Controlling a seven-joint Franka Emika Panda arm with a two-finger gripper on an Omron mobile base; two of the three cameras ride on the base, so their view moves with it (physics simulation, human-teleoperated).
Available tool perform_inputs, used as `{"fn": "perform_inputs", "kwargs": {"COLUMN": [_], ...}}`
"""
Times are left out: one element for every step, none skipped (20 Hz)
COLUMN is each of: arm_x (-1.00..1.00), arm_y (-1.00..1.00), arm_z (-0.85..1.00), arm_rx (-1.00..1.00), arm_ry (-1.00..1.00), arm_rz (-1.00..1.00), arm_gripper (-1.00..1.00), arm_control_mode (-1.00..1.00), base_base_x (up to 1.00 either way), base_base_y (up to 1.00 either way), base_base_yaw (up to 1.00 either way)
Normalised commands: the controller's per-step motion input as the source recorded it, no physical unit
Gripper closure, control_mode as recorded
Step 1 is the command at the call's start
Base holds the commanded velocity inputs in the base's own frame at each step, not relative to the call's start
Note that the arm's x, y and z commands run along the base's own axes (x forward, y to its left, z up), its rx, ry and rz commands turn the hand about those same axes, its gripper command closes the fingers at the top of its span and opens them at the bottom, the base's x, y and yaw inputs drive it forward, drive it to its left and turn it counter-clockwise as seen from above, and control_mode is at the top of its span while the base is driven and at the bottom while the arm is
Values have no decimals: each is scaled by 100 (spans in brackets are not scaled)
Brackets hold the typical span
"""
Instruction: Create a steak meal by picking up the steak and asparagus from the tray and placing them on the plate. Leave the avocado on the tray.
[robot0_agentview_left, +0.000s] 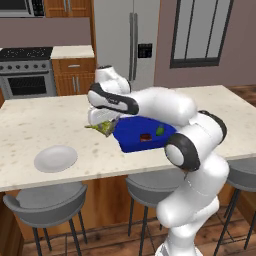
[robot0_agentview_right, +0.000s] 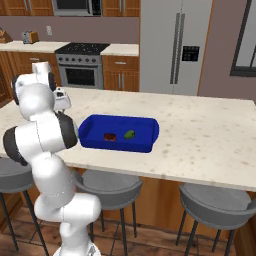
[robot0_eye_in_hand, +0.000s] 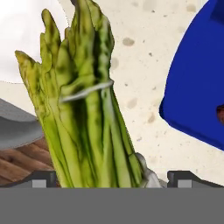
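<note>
My gripper (robot0_agentview_left: 106, 126) is shut on the asparagus (robot0_agentview_left: 102, 128), a yellow-green bundle held in the air just left of the blue tray (robot0_agentview_left: 131, 141). In the hand view the asparagus (robot0_eye_in_hand: 85, 118) rises between the fingertips, with a corner of the tray (robot0_eye_in_hand: 197, 83) to the right. The dark red steak (robot0_agentview_left: 145, 136) and the green avocado (robot0_agentview_left: 160, 131) lie in the tray; the right base view also has the steak (robot0_agentview_right: 109, 136) and avocado (robot0_agentview_right: 129, 134) inside the tray (robot0_agentview_right: 118, 144). The pale plate (robot0_agentview_left: 55, 158) sits on the counter to the lower left of the gripper.
The speckled island counter (robot0_agentview_left: 40, 125) stretches around the tray. Grey bar stools (robot0_agentview_left: 45, 202) stand along its near edge. A stove (robot0_agentview_left: 26, 72) and a steel fridge (robot0_agentview_left: 127, 40) are against the back wall.
</note>
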Motion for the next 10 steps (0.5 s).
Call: {"fn": "perform_inputs", "kwargs": {"arm_x": [-96, -87, -83, -76, -67, -59, -44, -24, -16, 0], "arm_y": [96, 97, 99, 100, 100, 100, 96, 91, 91, 83], "arm_z": [9, 6, 6, 1, 0, 0, 0, 0, 0, 0], "arm_rx": [0, 0, 0, 0, 0, 0, 0, 0, 0, 0], "arm_ry": [-16, -14, -13, -11, -10, -8, -4, -1, 0, 0], "arm_rz": [0, 0, 0, 0, 0, 0, 0, 0, 0, 0], "arm_gripper": [100, 100, 100, 100, 100, 100, 100, 100, 100, 100], "arm_control_mode": [-100, -100, -100, -100, -100, -100, -100, -100, -100, -100], "base_base_x": [0, 0, 0, 0, 0, 0, 0, 0, 0, 0], "base_base_y": [0, 0, 0, 0, 0, 0, 0, 0, 0, 0], "base_base_yaw": [0, 0, 0, 0, 0, 0, 0, 0, 0, 0]}}
